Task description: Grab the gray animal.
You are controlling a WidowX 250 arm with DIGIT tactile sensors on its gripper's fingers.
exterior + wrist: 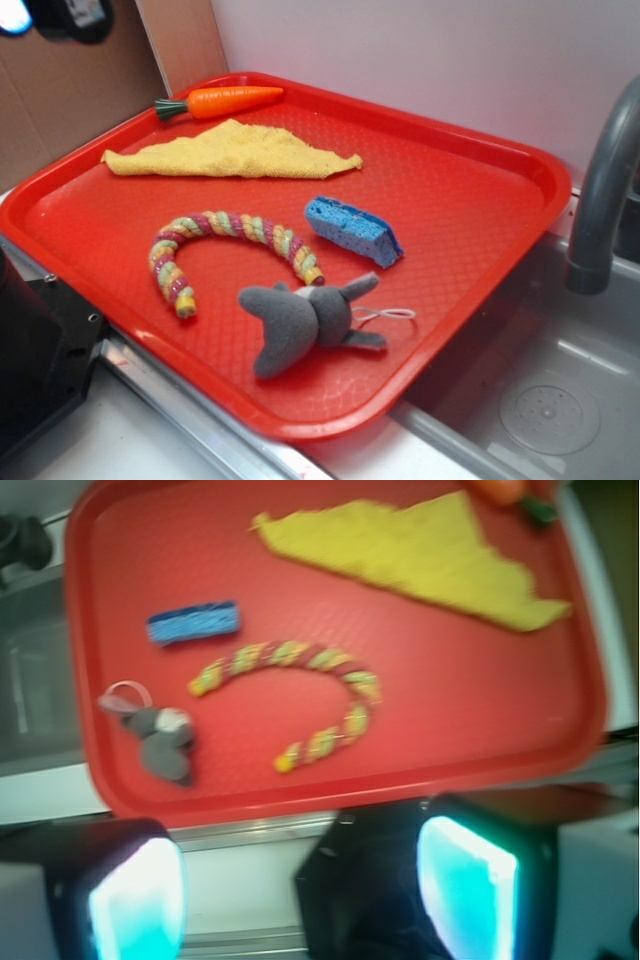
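1. One target: the small gray fleece plush animal (305,322) lies near the red plastic tray's (480,200) front edge, just beside the striped rope curve (232,252) and blue sponge (352,229).
2. End effector (300,880) hangs spread wide and empty, well apart, outside the tray's rim!
3. From the wrist, the animal (160,735) sits at the left; its body runs tail toward the rim.
4. Wrist view is blurred; fingers (465,885) are cut off.

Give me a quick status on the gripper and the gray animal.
Gripper open, high above the red tray, holding nothing. Gray animal lying free near the tray's front edge. Rope toy and blue sponge close beside it, not touching.
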